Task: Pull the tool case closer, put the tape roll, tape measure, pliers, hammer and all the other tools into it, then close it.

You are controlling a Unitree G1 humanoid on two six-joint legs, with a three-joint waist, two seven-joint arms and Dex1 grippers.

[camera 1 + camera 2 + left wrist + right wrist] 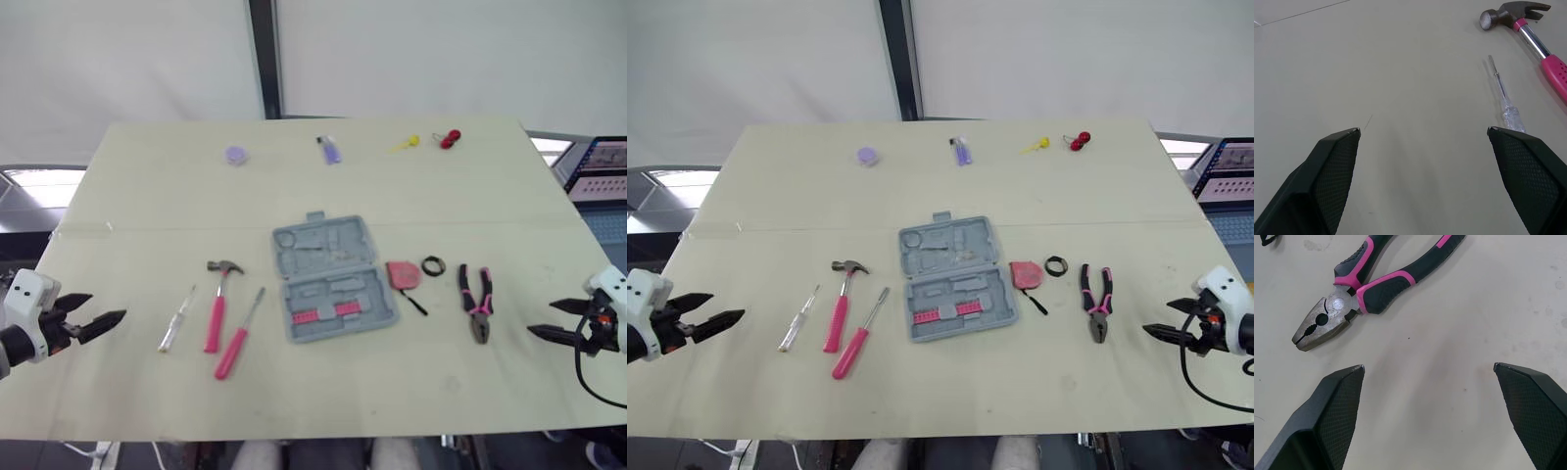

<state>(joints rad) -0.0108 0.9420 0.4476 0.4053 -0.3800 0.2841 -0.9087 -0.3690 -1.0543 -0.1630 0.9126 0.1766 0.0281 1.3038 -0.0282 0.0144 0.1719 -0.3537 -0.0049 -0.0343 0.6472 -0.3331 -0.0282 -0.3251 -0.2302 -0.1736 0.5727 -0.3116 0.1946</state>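
Left eye view: wide table (147,196), bare along both side edges. Tool case (328,277) lies open at centre, with the hammer (217,304) to its left and the pliers (477,302), tape measure (403,274) and tape roll (434,265) to its right. Left gripper (108,306) and right gripper (541,318) hover spread wide, empty. The small far-edge items (331,149) are hard to make out.

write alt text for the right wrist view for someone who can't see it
The right hand hangs open and empty over a pale table. Beyond it lie pink-and-black pliers, closed, with the nose end nearer the hand.
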